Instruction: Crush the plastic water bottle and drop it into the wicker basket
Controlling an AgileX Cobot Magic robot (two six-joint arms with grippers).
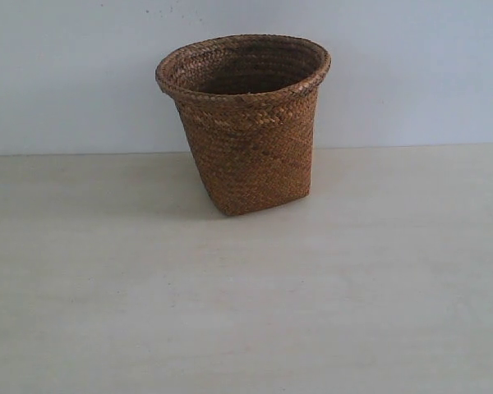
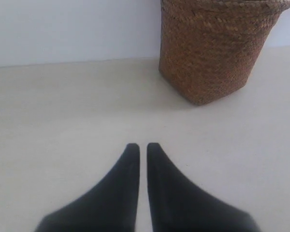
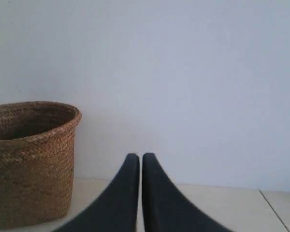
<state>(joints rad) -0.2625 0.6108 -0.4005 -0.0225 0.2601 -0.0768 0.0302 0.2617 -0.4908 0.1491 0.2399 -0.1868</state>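
Standing upright on the pale wooden tabletop (image 1: 246,312), the wicker basket (image 1: 246,139) is seen in the exterior view near the middle and toward the back, close to the plain light wall (image 1: 66,74). Its wide rolled rim is turned upward and its narrower squarish base is set flat on the surface, with one corner of the base turned toward the camera. Only the upper part of the dark woven inside is shown, so what lies at the bottom is hidden by the rim and the near wall. The plastic water bottle is shown in none of the three views and its place cannot be told. The left gripper (image 2: 142,147) is seen well above the table, its two black fingers pressed almost together. Only a thin slit is left between them, and nothing is held there. The basket (image 2: 210,53) is seen ahead of it and well apart from the tips. The right gripper (image 3: 140,157) is likewise drawn closed — a hairline gap is left between the dark fingers, with nothing pinched — and it is pointed at the bare wall, while the basket (image 3: 31,159) is seen off to one side, apart from the fingers. Neither gripper is shown in the exterior view.
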